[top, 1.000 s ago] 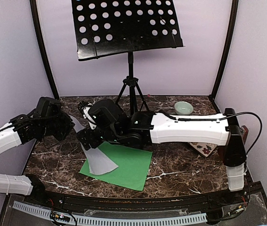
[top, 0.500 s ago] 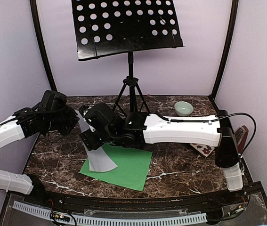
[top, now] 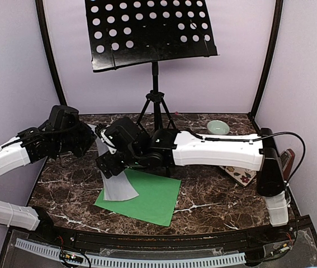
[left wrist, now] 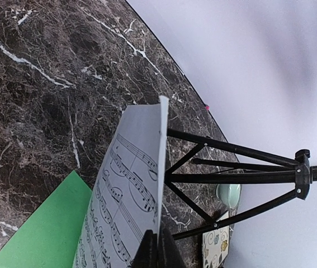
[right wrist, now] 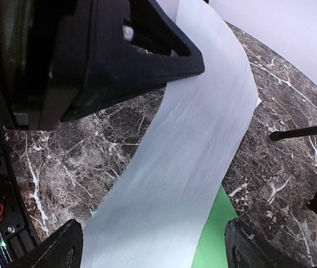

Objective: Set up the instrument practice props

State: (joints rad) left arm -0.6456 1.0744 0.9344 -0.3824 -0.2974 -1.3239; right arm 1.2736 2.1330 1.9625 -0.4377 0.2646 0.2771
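The black music stand point(top: 150, 30) stands at the back on tripod legs point(top: 155, 109). My left gripper point(top: 86, 143) is shut on the top edge of the white music sheet point(top: 110, 176), which hangs down onto the green sheet point(top: 150, 198) lying flat on the table. The left wrist view shows the sheet's printed notes point(left wrist: 127, 192) and my shut left gripper point(left wrist: 157, 251). My right gripper point(top: 107, 163) is open around the white sheet's middle, its fingers point(right wrist: 63, 251) wide on either side of the sheet point(right wrist: 186, 162). The reddish-brown metronome point(top: 289, 158) is mostly hidden behind the right arm.
A small pale-green bowl point(top: 218, 128) sits at the back right. A square floral plate point(top: 242, 176) lies under the right forearm. The tripod legs point(left wrist: 231, 178) spread close behind the white sheet. Dark posts and purple walls enclose the marble table point(top: 214, 201).
My left gripper has risen and moved right with the white sheet's top edge. The sheet's lower end has slid back on the green sheet. My right gripper shifted slightly.
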